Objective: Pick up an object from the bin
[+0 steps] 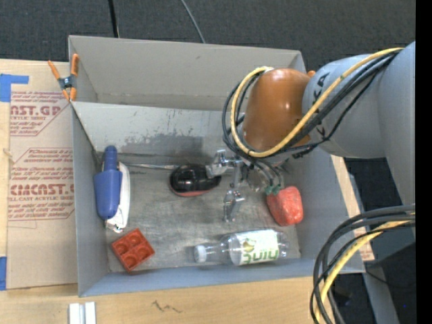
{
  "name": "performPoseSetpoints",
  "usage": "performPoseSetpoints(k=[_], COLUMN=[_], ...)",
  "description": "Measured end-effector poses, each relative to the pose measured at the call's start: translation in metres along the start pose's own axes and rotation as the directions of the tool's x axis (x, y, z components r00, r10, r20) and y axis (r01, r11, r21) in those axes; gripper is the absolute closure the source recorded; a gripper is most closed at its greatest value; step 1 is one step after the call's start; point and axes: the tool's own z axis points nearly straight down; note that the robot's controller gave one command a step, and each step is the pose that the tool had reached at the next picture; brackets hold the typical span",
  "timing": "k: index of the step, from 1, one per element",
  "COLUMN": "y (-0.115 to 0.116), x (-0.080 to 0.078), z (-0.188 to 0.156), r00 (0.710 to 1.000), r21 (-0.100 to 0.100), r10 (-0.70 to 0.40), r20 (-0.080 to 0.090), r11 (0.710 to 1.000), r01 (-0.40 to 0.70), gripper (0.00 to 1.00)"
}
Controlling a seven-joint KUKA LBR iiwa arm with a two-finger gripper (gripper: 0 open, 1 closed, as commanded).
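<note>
Approach step: nothing picked from the bin [169,228] yet.
Nearest, a clear bottle [246,248] lies by the front wall. Behind it the gripper [237,193] hangs low between a black-and-red ladle [189,179] and a red strawberry [287,206], fingers seemingly parted and empty. Next it must centre on one and close. The arm bends in from the right.

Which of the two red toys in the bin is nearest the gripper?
The red strawberry-shaped toy: it lies just to the view's right of the gripper, while the red studded block sits far off toward the view's lower left.
</note>
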Motion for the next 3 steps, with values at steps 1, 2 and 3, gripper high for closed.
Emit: performPoseSetpoints(k=[1, 2, 3], y=[0.011, 0.013, -0.010], x=[0.015, 0.009, 0.022], z=[0.006, 0.022, 0.002], r00=[0.995, 0.992, 0.997], r21=[0.003, -0.003, -0.002], r10=[-0.098, -0.128, 0.076], r20=[0.001, -0.021, -0.010], r11=[0.995, 0.992, 0.997], r01=[0.098, 0.128, -0.076], gripper=[0.00, 0.00, 0.00])
